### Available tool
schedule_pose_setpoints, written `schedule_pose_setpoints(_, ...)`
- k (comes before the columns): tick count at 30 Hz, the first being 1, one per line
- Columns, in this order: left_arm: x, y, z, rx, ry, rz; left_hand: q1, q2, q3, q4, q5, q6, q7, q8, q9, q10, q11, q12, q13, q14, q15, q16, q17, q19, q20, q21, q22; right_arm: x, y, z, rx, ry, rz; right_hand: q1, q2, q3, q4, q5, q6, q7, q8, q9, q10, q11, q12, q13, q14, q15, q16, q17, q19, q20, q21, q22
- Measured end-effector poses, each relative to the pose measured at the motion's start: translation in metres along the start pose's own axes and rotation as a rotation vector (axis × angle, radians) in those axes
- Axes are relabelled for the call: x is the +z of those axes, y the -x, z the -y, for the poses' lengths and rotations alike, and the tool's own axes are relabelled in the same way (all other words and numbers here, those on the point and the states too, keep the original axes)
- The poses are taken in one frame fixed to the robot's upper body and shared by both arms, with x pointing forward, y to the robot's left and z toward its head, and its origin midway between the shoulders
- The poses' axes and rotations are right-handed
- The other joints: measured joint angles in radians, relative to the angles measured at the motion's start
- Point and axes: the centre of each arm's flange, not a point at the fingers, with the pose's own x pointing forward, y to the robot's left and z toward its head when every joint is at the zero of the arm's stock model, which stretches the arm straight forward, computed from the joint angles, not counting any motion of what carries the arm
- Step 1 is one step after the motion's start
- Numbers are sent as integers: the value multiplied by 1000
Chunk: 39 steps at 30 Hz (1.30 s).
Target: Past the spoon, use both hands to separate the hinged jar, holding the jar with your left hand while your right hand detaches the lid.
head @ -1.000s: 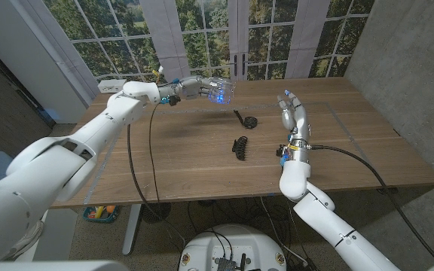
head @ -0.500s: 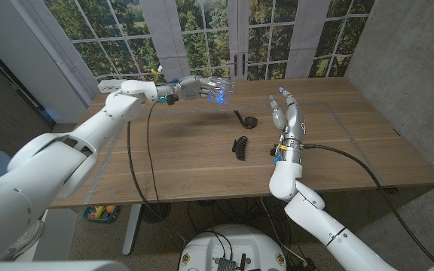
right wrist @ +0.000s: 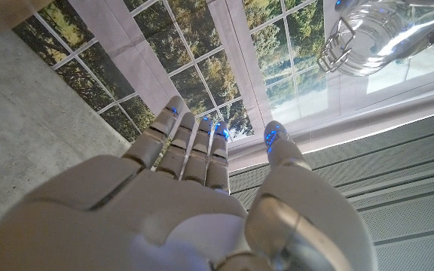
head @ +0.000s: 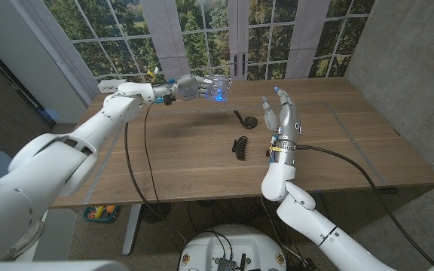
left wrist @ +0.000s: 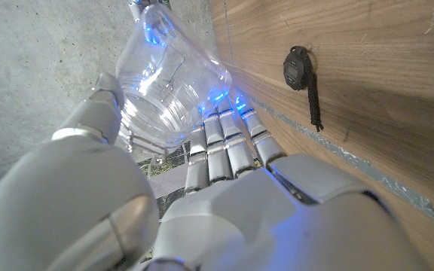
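My left hand (head: 194, 87) holds a clear glass hinged jar (head: 219, 88) in the air over the table's far side, left of centre. The left wrist view shows the jar (left wrist: 166, 89) gripped between the fingers (left wrist: 224, 143) and thumb. A black stopwatch (head: 244, 120) lies on the wood just below and right of the jar, and it is also in the left wrist view (left wrist: 301, 74). My right hand (head: 282, 114) is raised upright to the right of the stopwatch, fingers apart, holding nothing. In the right wrist view, the jar (right wrist: 379, 30) and its wire clasp (right wrist: 333, 51) sit beyond my right hand (right wrist: 202, 196).
A small black ribbed object (head: 239, 147) lies on the table (head: 353, 150) in front of the stopwatch. A white power strip (head: 111, 86) sits at the far left edge. Black cables (head: 145, 150) hang from both arms. Windows stand behind the table, and a concrete wall is on the right.
My right hand has moved left, toward the stopwatch and the jar, staying upright and empty. The left hand still holds the jar in about the same place.
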Motion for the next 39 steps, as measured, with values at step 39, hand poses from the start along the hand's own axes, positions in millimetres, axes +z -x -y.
schedule_pose_setpoints(39, -11, 3, -10, -85, 162, 56, 0, 0, -1, 1, 1, 5, 5, 0, 0, 7, 7, 0, 0, 7, 7, -4, 2, 0, 0, 15, -5, 27, -1, -41, -29, 170, 121, 101, -91, -28, 6, -31, 58, -32, 20, 0, 57, -32, 21, 14, 43, 2, 34, 14, 40, 25, 11, 4)
